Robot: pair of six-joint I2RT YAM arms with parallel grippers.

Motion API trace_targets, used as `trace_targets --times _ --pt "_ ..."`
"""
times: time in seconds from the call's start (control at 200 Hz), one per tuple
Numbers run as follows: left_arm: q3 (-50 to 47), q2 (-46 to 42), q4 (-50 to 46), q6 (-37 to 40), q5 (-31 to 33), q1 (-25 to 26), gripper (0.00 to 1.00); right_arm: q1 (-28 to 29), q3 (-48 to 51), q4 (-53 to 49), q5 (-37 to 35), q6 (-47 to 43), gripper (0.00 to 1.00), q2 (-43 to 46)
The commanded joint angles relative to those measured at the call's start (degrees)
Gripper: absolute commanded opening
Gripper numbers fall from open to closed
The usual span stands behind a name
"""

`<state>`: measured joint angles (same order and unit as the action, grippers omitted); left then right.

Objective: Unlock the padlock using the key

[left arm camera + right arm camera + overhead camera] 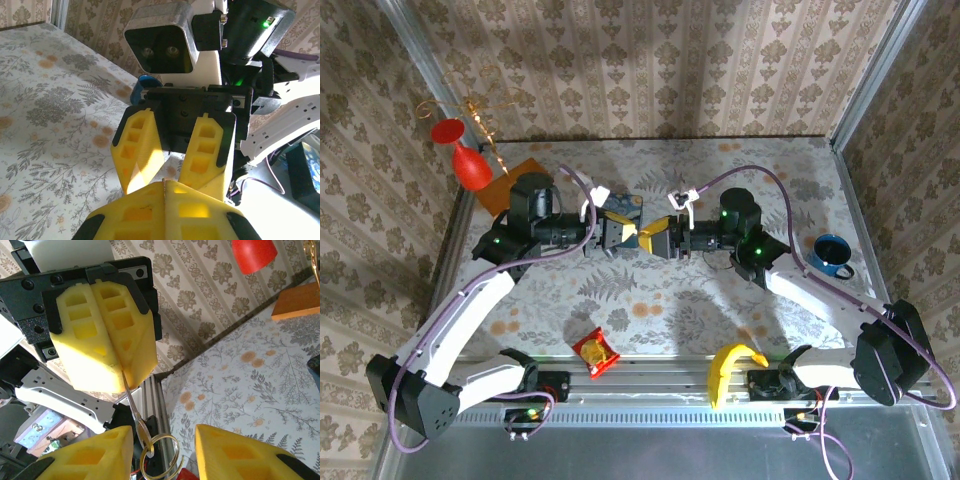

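Note:
My left gripper (632,236) is shut on the blade of a silvery key (131,400), held in the air over the table's middle. The key's head and its brass ring (161,458) hang down between the fingers of my right gripper (162,440), which stands open and faces the left one tip to tip. In the left wrist view the key's thin edge (163,182) shows in the seam of the closed left gripper (164,185), with the right gripper's spread fingers (141,150) just beyond. The right gripper (656,240) touches nothing. The padlock is out of view.
A blue painted tin (625,207) lies just behind the grippers. A blue mug (832,255) stands at the right, a red goblet (470,162) and an orange board (510,185) at the back left. A banana (730,370) and a red snack packet (595,352) lie near the front edge.

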<state>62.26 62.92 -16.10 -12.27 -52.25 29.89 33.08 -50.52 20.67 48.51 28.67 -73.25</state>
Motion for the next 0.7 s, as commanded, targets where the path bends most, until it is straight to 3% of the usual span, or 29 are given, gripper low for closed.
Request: trace_targets --times 0.0,0.18,0.365,0.535,0.67,0.695 --pt "-0.66 -0.95 2.01 -0.97 -1.8 -0.4 0.0 0.58 -2.45 1.25 1.5 -0.17 0.37 -0.59" --pt "-0.94 -1.13 2.12 -1.08 -1.89 -0.43 0.0 0.67 -3.07 1.26 1.67 -0.19 0.32 -1.18" --pt "-1.42 -1.64 2.45 -1.33 -1.21 -0.69 0.0 0.77 -3.16 1.08 1.85 -0.4 0.12 -1.19" --pt "-2.33 -2.17 5.1 -3.55 -1.01 -2.11 0.0 0.76 -2.59 0.1 1.42 -0.67 0.0 -0.45" --pt "-3.29 -2.27 7.99 -6.17 0.24 -3.03 0.0 0.76 -1.95 -0.84 0.09 -0.89 0.0 0.51" --pt "-3.46 -2.27 8.33 -6.62 0.77 -3.15 0.08 0.76 -1.95 -1.45 -0.51 -1.05 0.0 0.64"
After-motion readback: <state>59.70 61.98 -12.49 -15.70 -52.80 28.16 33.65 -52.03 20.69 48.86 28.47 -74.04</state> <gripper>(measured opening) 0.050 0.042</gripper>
